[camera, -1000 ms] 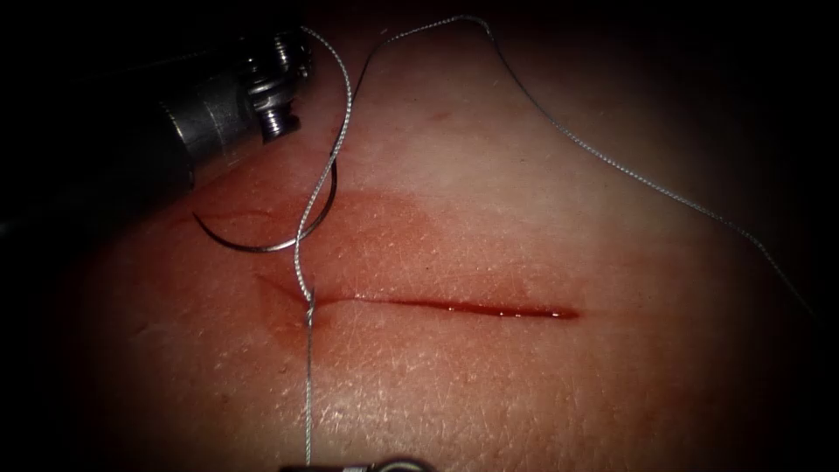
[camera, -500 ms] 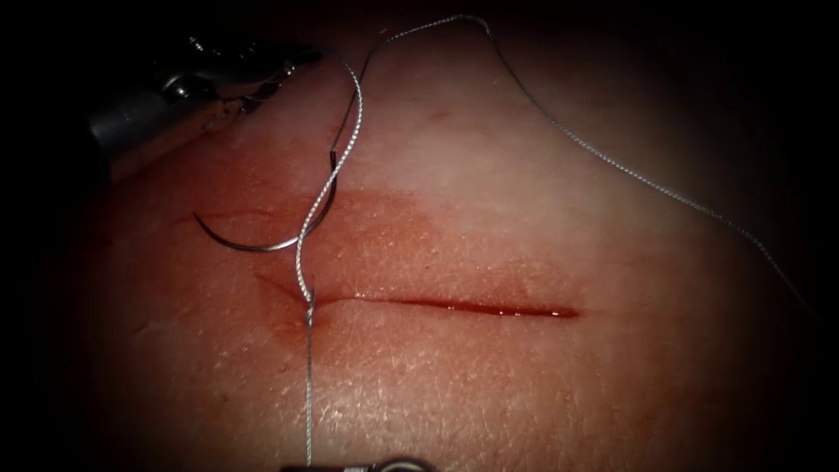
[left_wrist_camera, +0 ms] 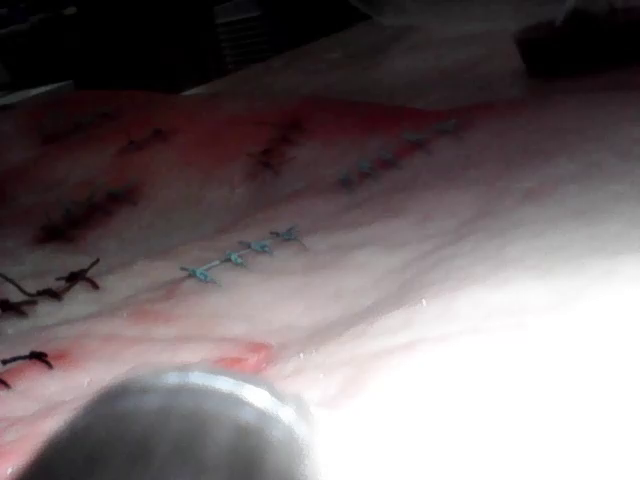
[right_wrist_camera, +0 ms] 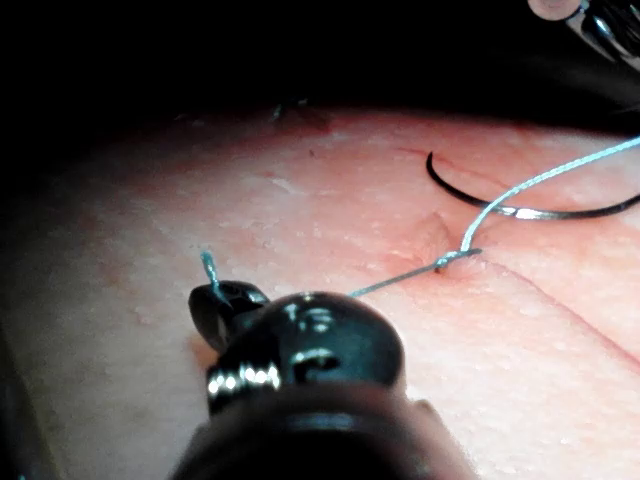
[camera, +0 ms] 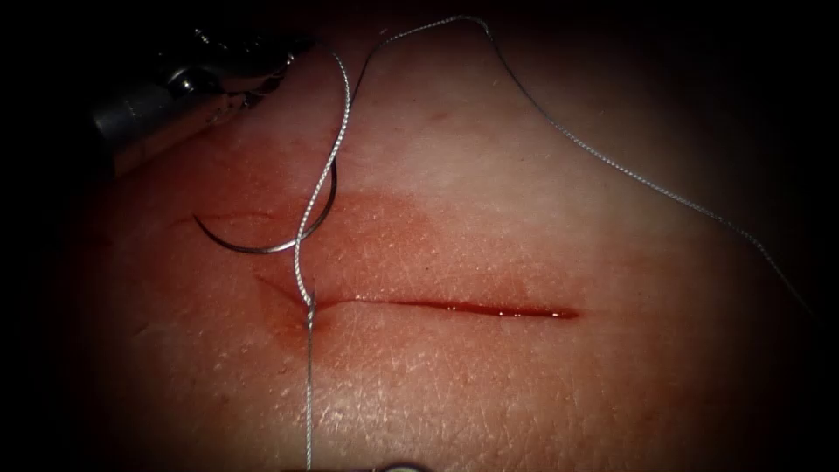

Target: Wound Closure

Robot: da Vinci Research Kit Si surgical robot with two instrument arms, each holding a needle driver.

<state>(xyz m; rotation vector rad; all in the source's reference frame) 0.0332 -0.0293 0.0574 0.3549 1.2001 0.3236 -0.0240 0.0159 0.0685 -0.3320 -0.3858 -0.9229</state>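
Observation:
The tissue point(camera: 524, 201) has a cut point(camera: 454, 306) with one stitch point(camera: 308, 315) at its left end. The curved needle point(camera: 262, 245) lies flat on the tissue above the cut's left end, out of the tissue and held by neither tool. Its thread point(camera: 559, 131) arcs up and away to the right. Another strand point(camera: 341, 114) rises from the stitch toward the left tool point(camera: 218, 79) at the upper left. The right tool point(right_wrist_camera: 222, 305) is shut on the short strand point(right_wrist_camera: 400, 278) from the stitch, with a cut tail point(right_wrist_camera: 208, 268) sticking out. Its tip point(camera: 398, 467) shows at the bottom edge.
Red fluid point(camera: 367, 227) stains the tissue around the cut's left half. In the left wrist view, several older stitched cuts point(left_wrist_camera: 240, 255) cross the tissue beyond the left tool's shaft point(left_wrist_camera: 180, 420). The needle point(right_wrist_camera: 520, 210) lies beyond the stitch point(right_wrist_camera: 455, 260) in the right wrist view.
The left tool has drawn back up and to the left, away from the needle. The rising strand swayed a little. The right tool has slipped slightly lower at the bottom edge.

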